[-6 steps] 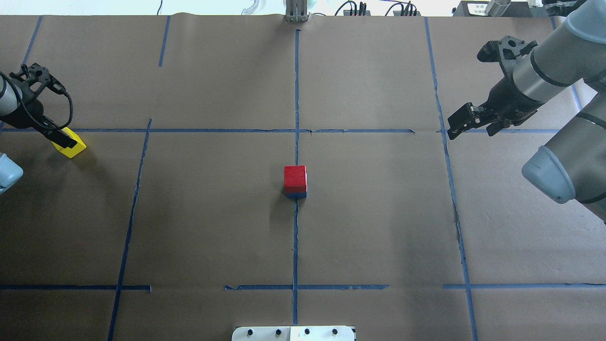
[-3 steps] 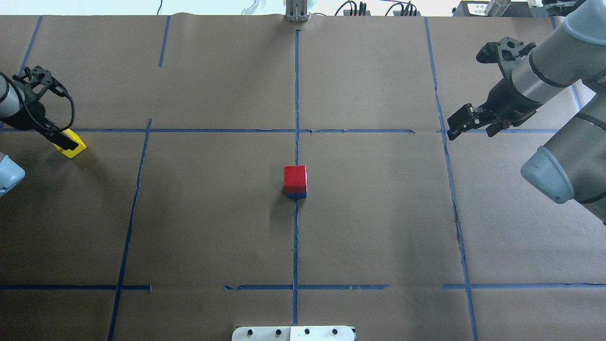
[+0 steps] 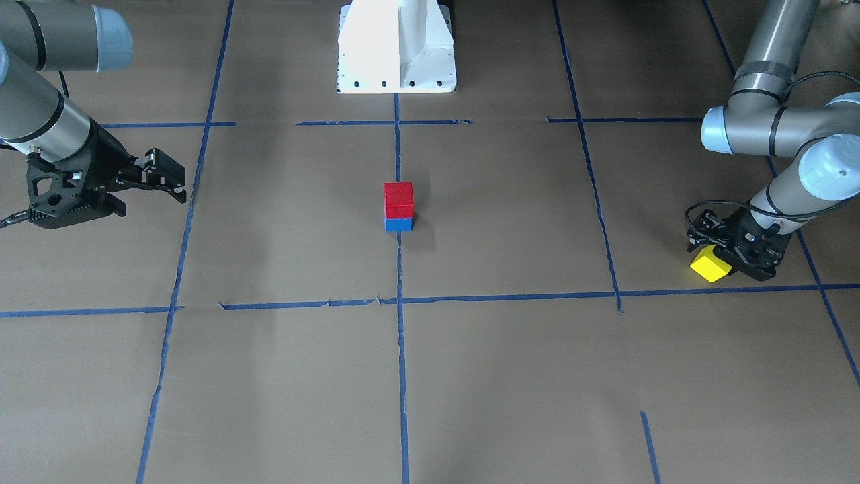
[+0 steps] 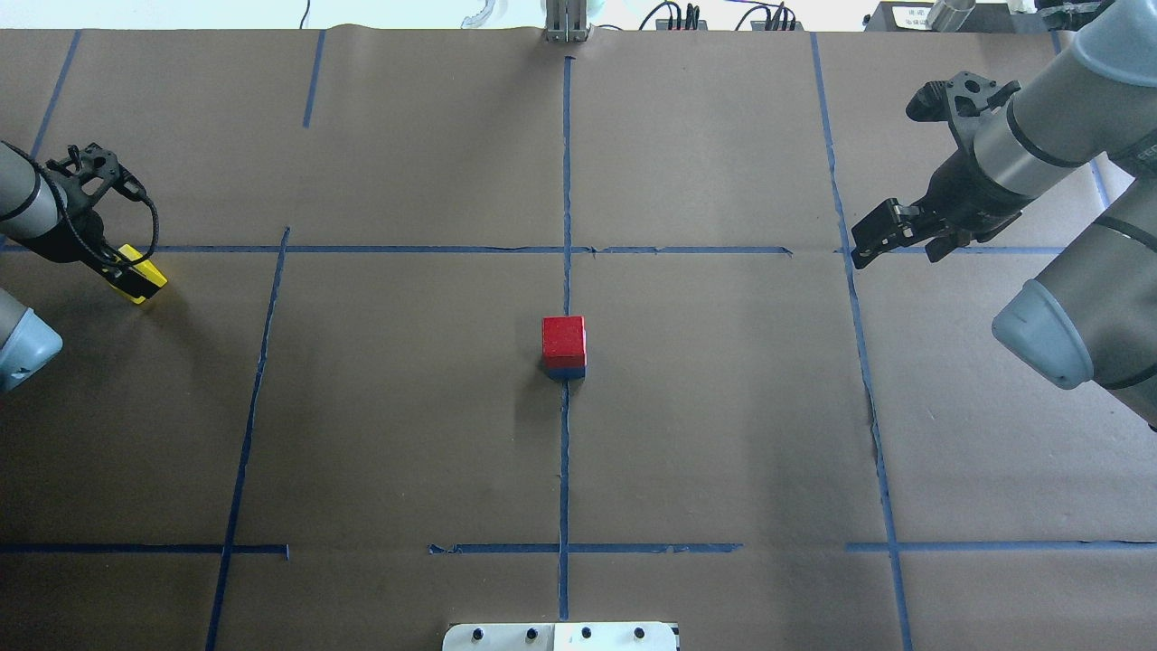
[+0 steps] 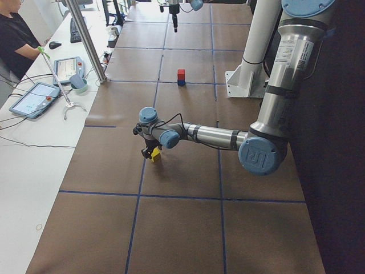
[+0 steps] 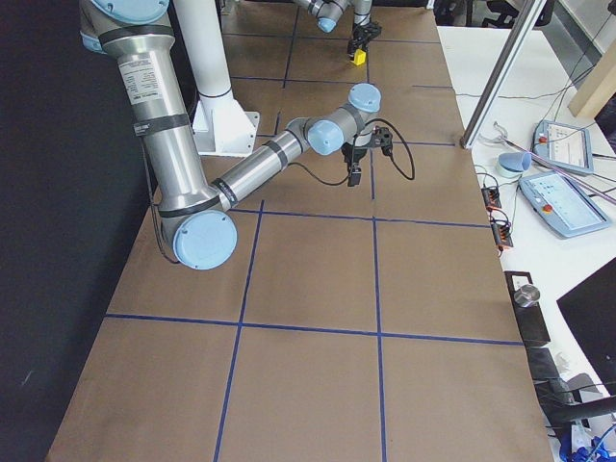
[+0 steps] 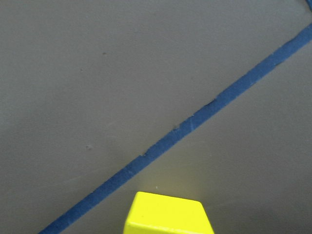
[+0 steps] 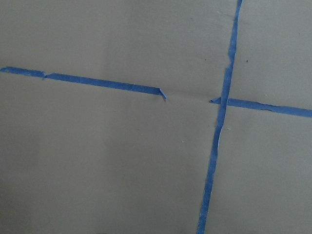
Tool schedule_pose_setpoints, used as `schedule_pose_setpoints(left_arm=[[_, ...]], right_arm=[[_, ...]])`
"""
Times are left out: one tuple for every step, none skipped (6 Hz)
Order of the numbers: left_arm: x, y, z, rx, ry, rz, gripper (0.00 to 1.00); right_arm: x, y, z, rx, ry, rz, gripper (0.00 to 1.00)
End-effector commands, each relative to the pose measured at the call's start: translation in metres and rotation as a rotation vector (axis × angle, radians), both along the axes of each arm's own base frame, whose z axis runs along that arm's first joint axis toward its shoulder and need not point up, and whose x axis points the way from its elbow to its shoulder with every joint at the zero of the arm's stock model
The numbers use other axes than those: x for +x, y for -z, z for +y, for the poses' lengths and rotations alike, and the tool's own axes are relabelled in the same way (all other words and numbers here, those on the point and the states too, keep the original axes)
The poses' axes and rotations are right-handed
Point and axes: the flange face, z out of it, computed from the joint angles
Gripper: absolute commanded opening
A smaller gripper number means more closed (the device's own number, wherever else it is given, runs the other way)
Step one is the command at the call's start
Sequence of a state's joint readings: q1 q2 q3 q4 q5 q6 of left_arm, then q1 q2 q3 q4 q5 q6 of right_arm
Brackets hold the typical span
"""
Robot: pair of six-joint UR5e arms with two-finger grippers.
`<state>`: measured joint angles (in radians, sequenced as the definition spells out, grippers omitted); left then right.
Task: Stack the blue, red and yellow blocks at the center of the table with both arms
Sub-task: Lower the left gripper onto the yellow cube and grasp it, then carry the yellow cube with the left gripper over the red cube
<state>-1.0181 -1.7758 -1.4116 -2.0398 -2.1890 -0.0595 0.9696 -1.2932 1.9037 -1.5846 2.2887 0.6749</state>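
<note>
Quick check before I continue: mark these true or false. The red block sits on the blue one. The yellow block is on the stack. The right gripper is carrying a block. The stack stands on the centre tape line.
1. The red block sits on the blue block. True.
2. The yellow block is on the stack. False: it is far out on the robot's left side, at the left gripper.
3. The right gripper is carrying a block. False: there is nothing between its fingers, and its wrist view shows only paper and tape.
4. The stack stands on the centre tape line. True.
</note>
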Motion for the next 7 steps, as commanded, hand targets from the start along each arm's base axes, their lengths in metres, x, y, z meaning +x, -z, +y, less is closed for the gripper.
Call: schedule_pose_setpoints(left_arm=[[0.005,0.024,-0.003,-0.014,-0.009,0.054,0.05],[0.015,0.092,-0.013,-0.122,0.132,0.135,0.03],[0.047,0.17,-0.008,-0.238,0.23,0.22,0.03],[0.108,0.227,0.032,-0.353,0.236,0.26,0.03],[0.153,0.304,0.048,-0.503,0.321,0.247,0.03],[0.204,0.371,0.086,-0.538,0.376,0.203,0.02],[0.233,0.424,0.11,-0.548,0.418,0.165,0.02]], right_arm=[[-0.002,0.0,0.001,0.0,0.001,0.001,1.0],[-0.002,0.0,0.001,0.001,0.004,0.001,1.0],[-0.003,-0.001,0.001,0.001,0.005,0.002,1.0],[-0.003,-0.001,0.001,0.001,0.005,0.002,1.0],[0.0,-0.001,0.001,0.001,0.001,0.003,1.0],[0.001,-0.001,0.001,0.003,0.0,0.004,1.0],[0.003,-0.006,0.001,0.014,0.009,0.009,1.0]])
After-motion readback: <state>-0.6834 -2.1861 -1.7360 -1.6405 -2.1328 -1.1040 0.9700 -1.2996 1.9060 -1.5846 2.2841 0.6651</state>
